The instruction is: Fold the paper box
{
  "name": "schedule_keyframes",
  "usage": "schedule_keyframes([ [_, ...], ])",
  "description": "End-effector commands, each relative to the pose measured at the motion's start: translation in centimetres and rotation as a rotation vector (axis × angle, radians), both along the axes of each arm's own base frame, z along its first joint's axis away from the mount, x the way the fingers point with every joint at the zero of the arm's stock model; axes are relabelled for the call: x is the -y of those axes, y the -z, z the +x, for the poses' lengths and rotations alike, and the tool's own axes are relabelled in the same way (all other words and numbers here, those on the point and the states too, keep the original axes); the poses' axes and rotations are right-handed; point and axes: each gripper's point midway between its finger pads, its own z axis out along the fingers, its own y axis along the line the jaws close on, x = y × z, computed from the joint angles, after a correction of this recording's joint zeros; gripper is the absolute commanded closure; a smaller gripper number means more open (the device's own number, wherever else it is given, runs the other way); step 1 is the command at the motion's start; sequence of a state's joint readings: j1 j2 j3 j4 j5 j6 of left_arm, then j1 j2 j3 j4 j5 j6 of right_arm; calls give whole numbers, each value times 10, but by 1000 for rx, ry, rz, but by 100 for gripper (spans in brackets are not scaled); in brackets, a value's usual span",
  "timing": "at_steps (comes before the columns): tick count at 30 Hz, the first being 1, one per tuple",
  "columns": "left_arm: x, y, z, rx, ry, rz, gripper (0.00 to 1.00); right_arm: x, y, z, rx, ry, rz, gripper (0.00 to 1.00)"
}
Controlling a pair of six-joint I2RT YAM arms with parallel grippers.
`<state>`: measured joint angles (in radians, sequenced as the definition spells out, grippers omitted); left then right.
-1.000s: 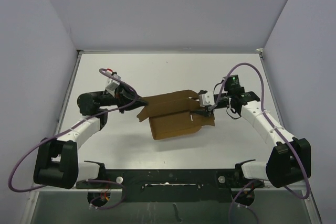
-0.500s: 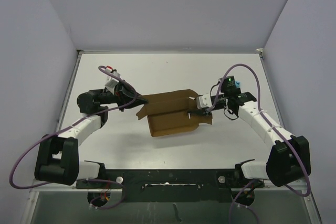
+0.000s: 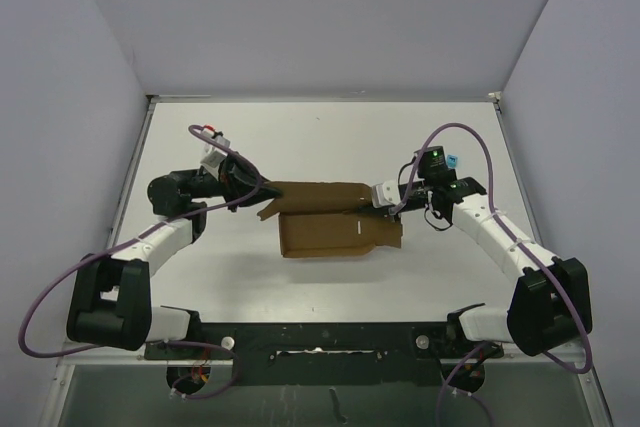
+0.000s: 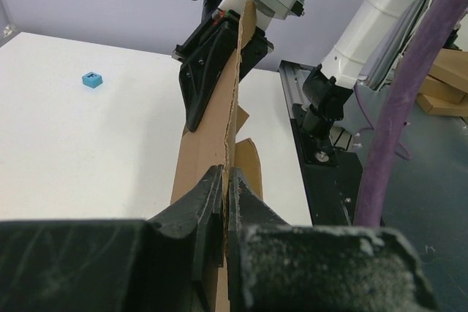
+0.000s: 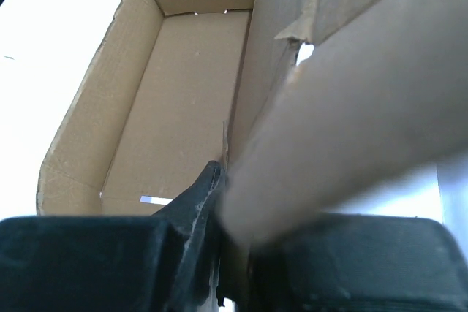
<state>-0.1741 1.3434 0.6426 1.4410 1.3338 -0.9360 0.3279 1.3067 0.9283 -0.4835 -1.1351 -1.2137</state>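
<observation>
Rotated level, paper box [image 3: 332,234] now runs left-right; left gripper [image 3: 267,190], right gripper [image 3: 380,200] each pinch an end.

The paper box [image 3: 330,235] is plain brown cardboard with one small white stripe [image 3: 357,225]. The worktop [image 3: 300,137] is white, the tiny cube [image 3: 453,160] bright blue, the cables [image 4: 406,96] purple, the walls [image 3: 320,17] pale lilac.

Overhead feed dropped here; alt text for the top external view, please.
A partly folded brown paper box is pinched at its left end by the left arm's fingers and at its right end by the right arm's fingers. A tiny blue cube sits just beyond the right arm.
</observation>
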Motion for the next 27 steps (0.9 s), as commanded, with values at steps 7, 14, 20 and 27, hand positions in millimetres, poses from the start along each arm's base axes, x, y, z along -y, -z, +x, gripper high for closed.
schedule_keyframes([
  [7,-8,-10,11,115,-113,-14,72,5,-17,2,-24,-3,50,100],
  [14,-10,-3,4,153,-150,19,45,6,-16,3,-76,-8,51,100],
  [20,-6,-1,-7,160,-129,29,40,6,-13,9,-120,17,42,100],
  [27,0,6,-13,203,-219,83,32,7,-9,15,-163,45,28,100],
])
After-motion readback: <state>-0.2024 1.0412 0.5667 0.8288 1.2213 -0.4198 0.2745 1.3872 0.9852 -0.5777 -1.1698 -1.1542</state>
